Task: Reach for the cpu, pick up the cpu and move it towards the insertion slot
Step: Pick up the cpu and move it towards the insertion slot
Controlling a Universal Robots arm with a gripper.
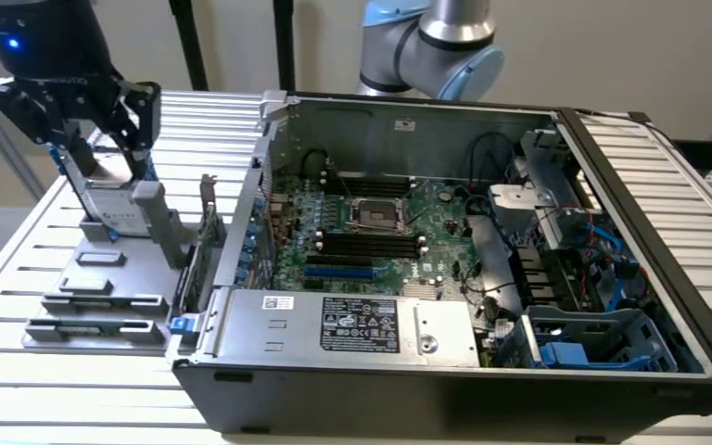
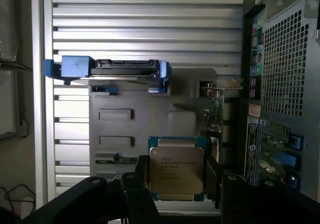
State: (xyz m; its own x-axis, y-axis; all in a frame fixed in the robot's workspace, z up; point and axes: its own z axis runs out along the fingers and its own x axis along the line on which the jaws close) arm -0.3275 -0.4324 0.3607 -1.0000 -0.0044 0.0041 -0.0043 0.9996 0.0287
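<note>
The cpu [image 2: 176, 170] is a flat square chip with a silvery top and printed text, and in the wrist view it sits between my dark fingers [image 2: 136, 184]. My gripper [image 2: 176, 160] is shut on it, one finger against each side edge. In the exterior view my gripper [image 1: 107, 171] hangs above the grey parts fixture [image 1: 146, 278] at the exterior view's left. The insertion slot [image 1: 373, 215], a square black socket in a silver bracket, lies on the green board inside the open computer case [image 1: 455, 371], well off to the exterior view's right of my gripper.
A silver hard drive with blue brackets [image 2: 110, 68] stands in the fixture just beyond my gripper. A thin green memory stick [image 2: 116, 159] lies lower in the fixture. The case's perforated side wall [image 2: 285, 68] rises close by. Long black memory slots [image 1: 362, 246] run beside the socket.
</note>
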